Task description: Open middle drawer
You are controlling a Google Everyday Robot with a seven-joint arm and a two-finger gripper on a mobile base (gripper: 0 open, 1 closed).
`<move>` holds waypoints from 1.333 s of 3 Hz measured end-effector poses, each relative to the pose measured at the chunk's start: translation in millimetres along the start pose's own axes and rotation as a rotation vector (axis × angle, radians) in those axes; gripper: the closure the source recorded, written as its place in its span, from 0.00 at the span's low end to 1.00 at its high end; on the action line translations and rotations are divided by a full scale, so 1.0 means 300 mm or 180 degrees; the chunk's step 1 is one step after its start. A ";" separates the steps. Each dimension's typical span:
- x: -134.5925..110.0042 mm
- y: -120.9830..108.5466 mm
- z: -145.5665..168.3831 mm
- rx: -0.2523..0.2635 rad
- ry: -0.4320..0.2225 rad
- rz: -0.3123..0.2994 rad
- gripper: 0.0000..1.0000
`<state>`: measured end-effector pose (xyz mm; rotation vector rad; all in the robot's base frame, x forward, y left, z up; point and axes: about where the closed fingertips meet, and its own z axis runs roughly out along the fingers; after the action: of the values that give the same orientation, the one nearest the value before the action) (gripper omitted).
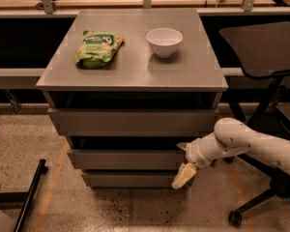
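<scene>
The grey cabinet (130, 76) has three handleless drawer fronts stacked under its top. The middle drawer (125, 158) is the mid-sized front, between the wide top front (133, 122) and the narrow bottom front (130, 179). It stands a little proud of the bottom one, with a dark gap above it. My gripper (183, 164) comes in from the right on a white arm (251, 144) and sits at the right end of the middle drawer front. One cream fingertip (183, 176) hangs down in front of the bottom drawer's right corner.
On the cabinet top lie a green snack bag (97, 48) and a white bowl (164, 41). A black office chair (261, 47) stands at the right, with its wheeled base (237, 217) near my arm. A black bar (29, 197) lies on the floor at the lower left.
</scene>
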<state>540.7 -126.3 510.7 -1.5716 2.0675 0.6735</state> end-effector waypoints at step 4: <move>0.098 -0.181 0.102 0.0159 -0.0297 0.0293 0.00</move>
<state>587.8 -141.5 462.7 -1.3985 2.0814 0.7085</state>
